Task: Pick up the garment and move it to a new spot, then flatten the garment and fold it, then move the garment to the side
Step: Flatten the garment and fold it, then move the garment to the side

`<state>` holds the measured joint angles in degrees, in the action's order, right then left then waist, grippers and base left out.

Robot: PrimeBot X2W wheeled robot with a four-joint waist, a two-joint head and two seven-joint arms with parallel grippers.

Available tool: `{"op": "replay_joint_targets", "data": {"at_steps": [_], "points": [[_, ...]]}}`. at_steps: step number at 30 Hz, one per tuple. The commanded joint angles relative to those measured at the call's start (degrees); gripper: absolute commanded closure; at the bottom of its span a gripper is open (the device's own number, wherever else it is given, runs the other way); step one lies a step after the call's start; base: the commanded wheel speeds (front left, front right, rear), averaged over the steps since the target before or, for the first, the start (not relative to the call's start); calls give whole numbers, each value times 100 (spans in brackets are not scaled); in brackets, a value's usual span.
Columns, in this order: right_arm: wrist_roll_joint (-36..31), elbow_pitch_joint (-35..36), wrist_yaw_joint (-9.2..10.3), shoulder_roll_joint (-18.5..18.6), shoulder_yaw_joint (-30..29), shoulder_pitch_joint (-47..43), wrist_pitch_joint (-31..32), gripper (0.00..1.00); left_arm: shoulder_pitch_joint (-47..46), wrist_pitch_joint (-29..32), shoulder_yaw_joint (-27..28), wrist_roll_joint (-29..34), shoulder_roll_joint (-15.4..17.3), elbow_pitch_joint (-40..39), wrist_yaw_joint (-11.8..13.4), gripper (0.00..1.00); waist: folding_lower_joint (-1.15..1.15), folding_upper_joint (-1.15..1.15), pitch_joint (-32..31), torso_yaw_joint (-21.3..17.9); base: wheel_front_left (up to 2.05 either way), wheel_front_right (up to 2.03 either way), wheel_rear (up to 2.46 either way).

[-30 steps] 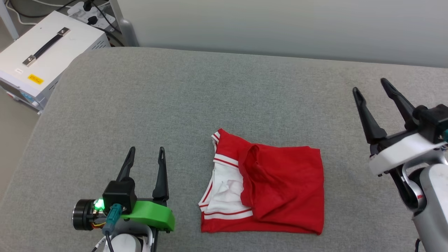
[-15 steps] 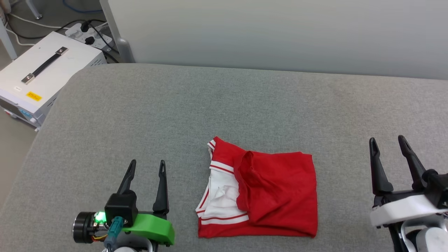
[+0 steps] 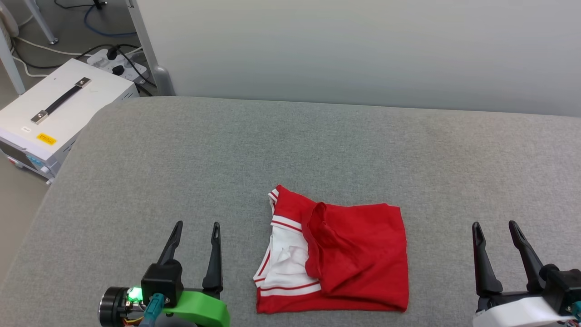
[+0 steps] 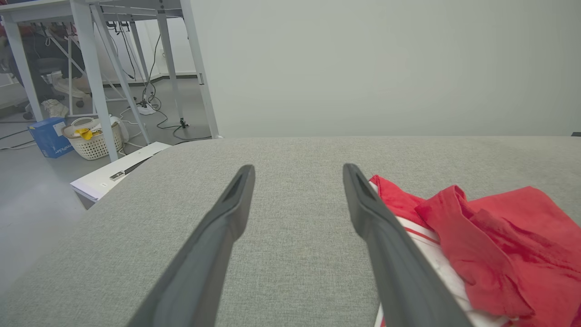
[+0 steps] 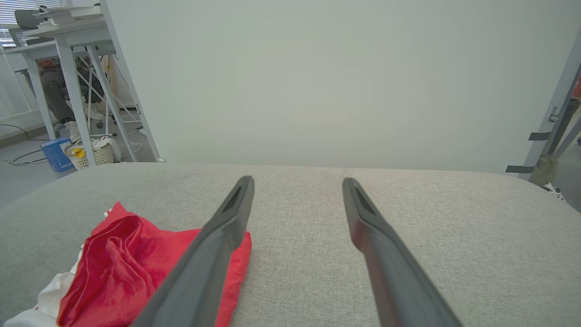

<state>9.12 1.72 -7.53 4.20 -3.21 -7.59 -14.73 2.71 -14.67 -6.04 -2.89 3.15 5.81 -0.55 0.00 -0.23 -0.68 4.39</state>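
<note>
The garment (image 3: 336,259), a red jersey-style shirt with white sleeve fabric and red-and-white striped trim, lies on the grey fabric-covered worktop (image 3: 290,145) near the robot's edge, roughly midway between the two arms. It is gathered into a compact, roughly square packet. A red layer covers the right part, and the white sleeve and striped bands show on its left side. One loose red flap stands up in a ridge along the middle, so the fold is rough and not flat.

The left gripper (image 3: 198,224) hovers just beside the packet's left edge, its two dark fingers spread wide with nothing between them. The right gripper (image 3: 494,224) hangs further off to the packet's right, its fingers likewise spread wide and empty. In both wrist views mostly bare grey cloth shows between the fingers, with the garment off to one side.

Folding looks done, so the step in hand appears to be the last one, moving the garment to the side. Whether its present place already counts as that side cannot be told.

If it does not, the next move calls for a low pinch that takes all the layers at one edge. Ideally both arms grip opposite edges. The packet is then lifted or slid across without the top flap spilling open. The bare worktop to the left and far side gives room.
</note>
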Motion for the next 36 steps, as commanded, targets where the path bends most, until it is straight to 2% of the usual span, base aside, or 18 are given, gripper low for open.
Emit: {"op": "replay_joint_targets", "data": {"at_steps": [1, 8, 12, 18, 22, 26, 31, 36], "points": [[-39, 27, 4, -15, -26, -97, -26, 0, 116, -33, -5, 49, -26, -20, -22, 0, 0, 23, -11, 3, 0, 0, 0], [-97, 5, 4, -53, 9, -142, -27, 0, 130, -33, -10, 58, -26, -2, -36, 0, 0, 23, 8, 12, 0, 0, 0], [-178, 70, 4, 73, 59, 82, -27, 0, 90, -33, -21, 61, -26, 12, -41, 0, 0, 23, 48, 23, 0, 0, 0], [-169, 171, 4, 575, 29, 870, -27, 0, -26, -33, -80, 28, -27, 9, -29, 0, 0, 23, 192, 76, 0, 0, 0], [-123, 110, 4, 1127, 132, 1559, 162, 0, -128, -33, -102, 20, -27, -9, -14, 0, 0, 23, 349, 144, 0, 0, 0], [206, 65, 4, 1739, 499, 2207, 893, 0, -228, -33, -122, -5, -27, -50, 2, 0, 0, 23, 544, 218, 0, 0, 0], [1179, 2, 4, 2364, 1228, 2611, 2656, 0, -337, -33, -151, -50, -27, -64, 35, 0, 0, 23, 743, 289, 0, 0, 0], [2377, -32, 4, 2707, 1573, 2541, 4262, 0, -446, -33, -215, -97, -27, -80, 75, 0, 0, 23, 898, 369, 0, 0, 0]]}}
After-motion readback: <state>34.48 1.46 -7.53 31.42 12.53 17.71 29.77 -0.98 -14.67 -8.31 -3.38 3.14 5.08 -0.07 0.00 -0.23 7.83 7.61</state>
